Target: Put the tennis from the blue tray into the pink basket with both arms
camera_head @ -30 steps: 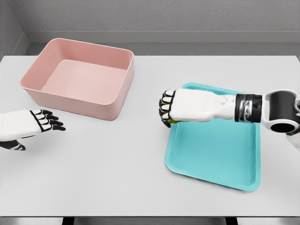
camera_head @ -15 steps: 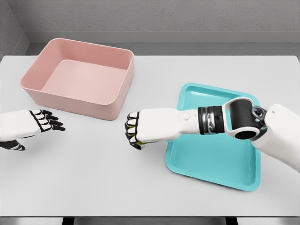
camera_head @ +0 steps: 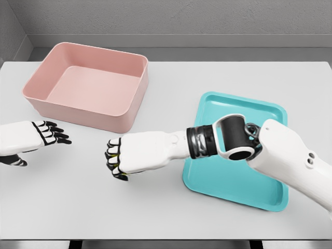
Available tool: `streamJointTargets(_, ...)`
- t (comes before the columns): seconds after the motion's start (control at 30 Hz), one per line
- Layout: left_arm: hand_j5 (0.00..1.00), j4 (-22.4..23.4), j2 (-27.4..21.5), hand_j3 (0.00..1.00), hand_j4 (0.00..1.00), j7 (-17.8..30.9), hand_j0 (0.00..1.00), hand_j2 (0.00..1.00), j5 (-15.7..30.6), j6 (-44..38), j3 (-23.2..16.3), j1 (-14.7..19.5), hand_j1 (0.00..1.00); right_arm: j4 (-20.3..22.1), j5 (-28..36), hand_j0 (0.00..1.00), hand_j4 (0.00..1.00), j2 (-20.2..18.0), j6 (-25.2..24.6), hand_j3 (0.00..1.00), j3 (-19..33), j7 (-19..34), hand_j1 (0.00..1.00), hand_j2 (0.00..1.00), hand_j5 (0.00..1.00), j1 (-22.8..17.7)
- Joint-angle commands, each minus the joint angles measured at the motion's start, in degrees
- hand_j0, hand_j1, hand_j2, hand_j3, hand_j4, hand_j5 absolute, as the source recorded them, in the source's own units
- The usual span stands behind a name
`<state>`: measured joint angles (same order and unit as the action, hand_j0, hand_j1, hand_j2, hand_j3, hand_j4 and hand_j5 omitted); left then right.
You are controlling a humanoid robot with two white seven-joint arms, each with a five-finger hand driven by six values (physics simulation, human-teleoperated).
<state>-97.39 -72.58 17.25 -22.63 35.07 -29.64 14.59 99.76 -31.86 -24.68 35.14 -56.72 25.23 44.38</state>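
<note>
Right hand (camera_head: 118, 160), lower centre-left of frame: my fingers are curled tight around the tennis ball (camera_head: 117, 167), of which only a sliver of yellow-green shows between the fingertips. A second ago this hand sat over the far-left part of the blue tray; it has since swept leftward across the table (camera_head: 155, 207) and is now clear of the tray.

Left hand (camera_head: 36, 137), left edge of frame: fingers extended and relaxed, holding nothing, position unchanged over the last second. It lies near my right hand with a gap between them, which I judge to be the set-up for a handover.

Blue tray (camera_head: 270, 199), centre-right: no ball in it now.

Pink basket (camera_head: 132, 111), upper left: nothing inside; the ball is not yet delivered.
</note>
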Motion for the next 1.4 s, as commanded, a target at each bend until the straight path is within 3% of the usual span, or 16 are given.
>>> streamJointTargets(0.0,1.0,0.0,-0.1,1.0,1.0,0.0,1.0,1.0,0.3,-0.1,0.0,0.0,1.0,-2.4,0.1,0.32,0.32,2.2,-0.1,0.32,0.0,0.0,0.32,0.32,0.32,0.0)
streamJointTargets(0.3,1.0,0.3,0.0,1.0,1.0,0.0,1.0,1.0,0.2,-0.1,0.0,0.0,1.0,-15.1,-2.3,0.32,0.32,11.3,-0.1,0.32,-1.2,1.0,0.32,0.32,0.32,0.0)
streamJointTargets(0.43,1.0,0.3,0.0,1.0,1.0,0.1,1.0,1.0,0.2,-0.1,0.0,0.0,1.0,-17.8,-2.6,0.32,0.32,13.3,-0.1,0.32,-2.2,0.9,0.32,0.32,0.32,0.0)
streamJointTargets(0.87,1.0,0.3,0.0,1.0,1.0,0.1,1.0,1.0,0.3,-0.1,0.0,0.0,1.0,-19.3,-3.2,0.33,0.33,14.3,-0.1,0.33,-3.0,1.0,0.33,0.33,0.33,-0.4)
streamJointTargets(1.07,1.0,0.3,0.0,1.0,1.0,0.0,1.0,1.0,0.3,-0.1,0.0,0.0,1.0,-19.3,-3.4,0.72,0.72,14.3,-0.1,0.72,-3.0,1.4,0.72,0.72,0.72,-0.7)
streamJointTargets(1.23,1.0,0.3,0.0,1.0,1.0,0.0,1.0,1.0,0.2,-0.1,0.0,0.0,1.0,-19.0,-4.7,0.89,0.89,14.3,-0.1,0.89,-3.0,1.4,0.89,0.89,0.89,-0.8)
streamJointTargets(1.37,1.0,0.3,-0.1,1.0,1.0,0.0,1.0,1.0,0.3,-0.1,0.0,0.0,1.0,-18.9,-5.0,0.96,0.96,14.3,-0.1,0.96,-3.0,1.4,0.96,0.96,0.96,-0.8)
